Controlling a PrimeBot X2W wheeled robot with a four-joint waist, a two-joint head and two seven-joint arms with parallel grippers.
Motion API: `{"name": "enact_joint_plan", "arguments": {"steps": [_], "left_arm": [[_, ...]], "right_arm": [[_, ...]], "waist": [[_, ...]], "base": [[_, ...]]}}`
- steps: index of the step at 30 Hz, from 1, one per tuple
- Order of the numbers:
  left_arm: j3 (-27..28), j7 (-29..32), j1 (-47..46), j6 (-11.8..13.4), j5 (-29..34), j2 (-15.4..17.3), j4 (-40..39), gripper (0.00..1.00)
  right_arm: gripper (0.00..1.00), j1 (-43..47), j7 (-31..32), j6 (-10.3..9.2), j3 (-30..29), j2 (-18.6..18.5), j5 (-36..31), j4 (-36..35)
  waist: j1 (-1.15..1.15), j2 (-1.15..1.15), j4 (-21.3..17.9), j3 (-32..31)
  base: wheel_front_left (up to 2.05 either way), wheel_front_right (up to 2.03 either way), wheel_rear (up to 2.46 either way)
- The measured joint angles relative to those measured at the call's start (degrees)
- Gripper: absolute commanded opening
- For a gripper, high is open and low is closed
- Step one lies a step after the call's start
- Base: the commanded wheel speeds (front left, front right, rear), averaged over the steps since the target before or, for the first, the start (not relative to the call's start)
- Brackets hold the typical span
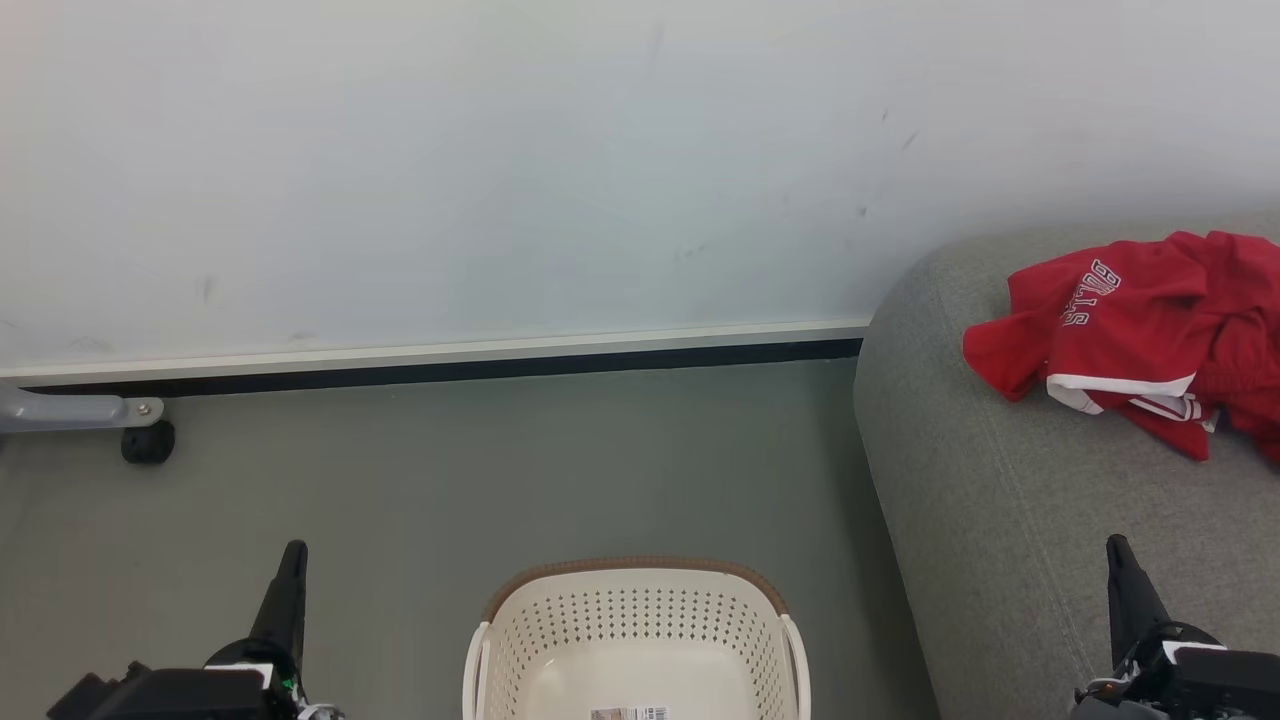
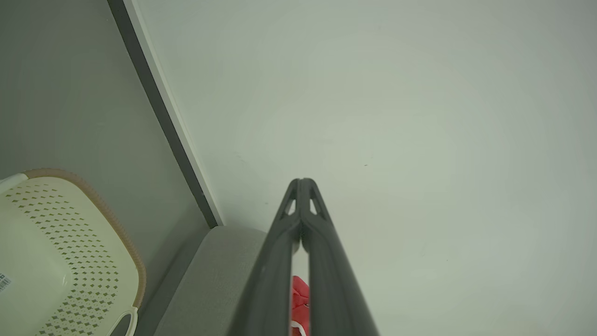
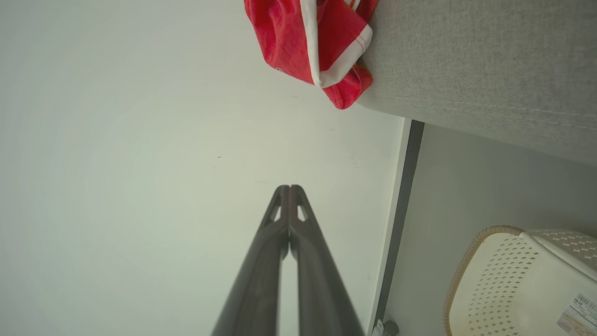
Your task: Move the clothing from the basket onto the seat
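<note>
The red clothing (image 1: 1130, 340) with white "BULLS" lettering lies crumpled on the grey seat (image 1: 980, 520) at the right. The right wrist view catches its red and white hem (image 3: 317, 42) on the seat (image 3: 489, 70). A sliver of the clothing (image 2: 300, 298) shows between the left fingers. The cream basket (image 1: 640, 640) with a brown rim stands on the floor at bottom centre, holding only a label on its base. My left gripper (image 1: 292, 552) is shut at the lower left, holding nothing. My right gripper (image 1: 1117, 545) is shut at the lower right over the seat's front, also holding nothing.
A white wall (image 1: 500, 170) with a dark baseboard runs behind the grey floor (image 1: 500, 460). A grey metal leg with a black caster (image 1: 147, 442) stands at the far left near the wall. The basket (image 2: 60, 261) and basket (image 3: 522, 284) show in both wrist views.
</note>
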Motion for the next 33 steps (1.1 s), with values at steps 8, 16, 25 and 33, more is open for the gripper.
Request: {"name": "enact_joint_plan", "arguments": {"steps": [8,16,25,33], "left_arm": [[0.0,0.0,0.0,0.0,0.0,0.0,0.0,0.00],[0.0,0.0,0.0,0.0,0.0,0.0,0.0,0.00],[0.0,0.0,0.0,0.0,0.0,0.0,0.0,0.00],[0.0,0.0,0.0,0.0,0.0,0.0,0.0,0.00]], "right_arm": [[0.00,0.0,0.0,0.01,0.0,0.0,0.0,0.0],[0.00,0.0,0.0,0.01,0.0,0.0,0.0,0.0],[0.00,0.0,0.0,0.01,0.0,0.0,0.0,0.0],[0.00,0.0,0.0,0.01,0.0,0.0,0.0,0.0]], "waist": [[0.00,0.00,0.0,0.0],[0.00,0.00,0.0,0.0],[0.00,0.00,0.0,0.0],[0.00,0.00,0.0,0.0]], "base": [[0.00,0.00,0.00],[0.00,0.00,0.00],[0.00,0.00,0.00],[0.00,0.00,0.00]]}}
